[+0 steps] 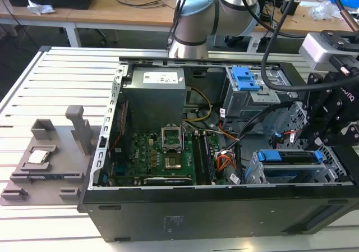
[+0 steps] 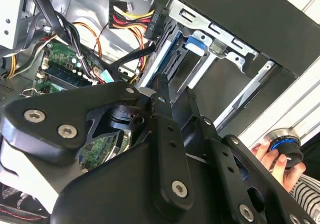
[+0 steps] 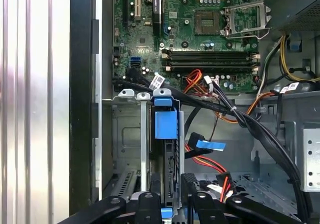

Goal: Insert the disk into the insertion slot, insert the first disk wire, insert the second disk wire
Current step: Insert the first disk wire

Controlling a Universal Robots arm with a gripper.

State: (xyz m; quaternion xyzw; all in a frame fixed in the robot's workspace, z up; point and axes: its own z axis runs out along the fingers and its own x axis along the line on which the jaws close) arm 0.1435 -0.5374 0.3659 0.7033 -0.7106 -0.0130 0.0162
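Observation:
The disk (image 3: 165, 124), silver in a bright blue carrier, stands edge-on inside the insertion slot (image 3: 126, 134), a perforated silver cage at the case's corner on the exterior view's right (image 1: 259, 173). My gripper (image 3: 171, 183) straddles the disk's near end with a black finger pressed on each face, so it looks shut on it. From the second wrist view the gripper (image 2: 175, 90) reaches down onto the disk (image 2: 194, 42). The first disk wire (image 3: 206, 159), thin and red with a dark connector, lies loose beside the cage. I cannot tell which cable is the second disk wire.
A bundle of red, yellow and black wires (image 2: 131, 17) ends in a loose black connector beside the disk cage. Thick black cables (image 3: 260, 129) cross beside the cage. A taller grey bay with a blue latch (image 1: 245, 79) stands behind. A person's hand (image 2: 270, 156) holds a black knob outside the case.

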